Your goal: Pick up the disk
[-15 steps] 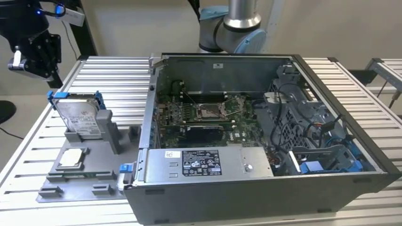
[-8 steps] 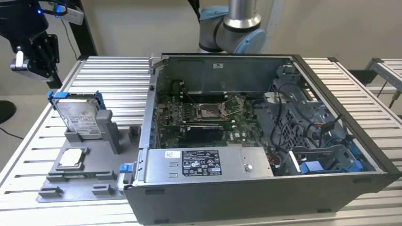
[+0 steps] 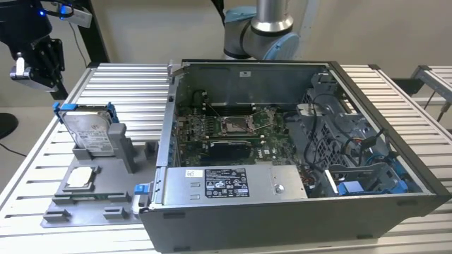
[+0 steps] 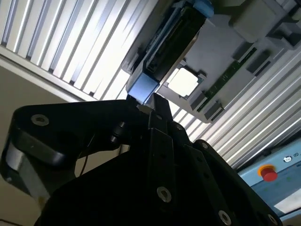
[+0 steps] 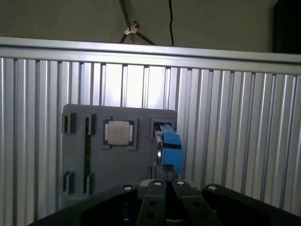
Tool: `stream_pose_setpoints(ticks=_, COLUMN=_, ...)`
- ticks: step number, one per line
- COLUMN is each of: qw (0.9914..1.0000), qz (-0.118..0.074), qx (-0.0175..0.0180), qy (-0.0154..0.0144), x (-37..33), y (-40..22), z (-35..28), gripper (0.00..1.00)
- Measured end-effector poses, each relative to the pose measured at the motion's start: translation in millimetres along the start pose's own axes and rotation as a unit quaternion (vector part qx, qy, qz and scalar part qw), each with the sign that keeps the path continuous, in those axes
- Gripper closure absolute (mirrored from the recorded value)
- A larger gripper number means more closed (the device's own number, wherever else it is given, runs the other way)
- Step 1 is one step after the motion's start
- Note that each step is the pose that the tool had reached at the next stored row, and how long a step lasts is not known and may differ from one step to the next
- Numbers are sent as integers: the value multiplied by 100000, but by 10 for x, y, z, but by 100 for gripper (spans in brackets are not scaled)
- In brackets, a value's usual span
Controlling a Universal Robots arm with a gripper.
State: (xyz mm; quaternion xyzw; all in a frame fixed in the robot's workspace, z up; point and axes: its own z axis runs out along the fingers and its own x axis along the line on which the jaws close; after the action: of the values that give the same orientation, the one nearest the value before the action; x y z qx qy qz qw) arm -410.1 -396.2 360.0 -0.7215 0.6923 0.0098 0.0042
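In the exterior view I see the gripper [image 3: 32, 73] raised at the exterior view's left, close above the disk [image 3: 88, 127]. The disk stands upright in a grey holder [image 3: 92, 197] on the tabletop [image 3: 134, 84], beside an open computer case [image 3: 282, 225]. In both wrist views the gripper looks clenched on nothing, and the disk sits edge-on next to 1 chip [image 5: 118, 133].

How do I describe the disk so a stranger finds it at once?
At the exterior view's left, beside the open computer case, lies a grey holder tray. The disk stands upright in its far slot: silver metal, white label, blue frame, unlike the small square chip lying flat.
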Motion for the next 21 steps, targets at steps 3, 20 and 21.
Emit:
stream_pose_setpoints(ticks=3, qw=100000, qz=-2, qx=-4, qy=3, x=0, y=0, z=0, gripper=0)
stream_pose_setpoints(ticks=20, qw=100000, qz=3, qx=-4, qy=4, x=-106, y=-11, z=99, gripper=0)
stream_pose_setpoints(ticks=21, qw=100000, qz=-2, qx=-1, qy=3, x=-121, y=-12, z=111, gripper=0)
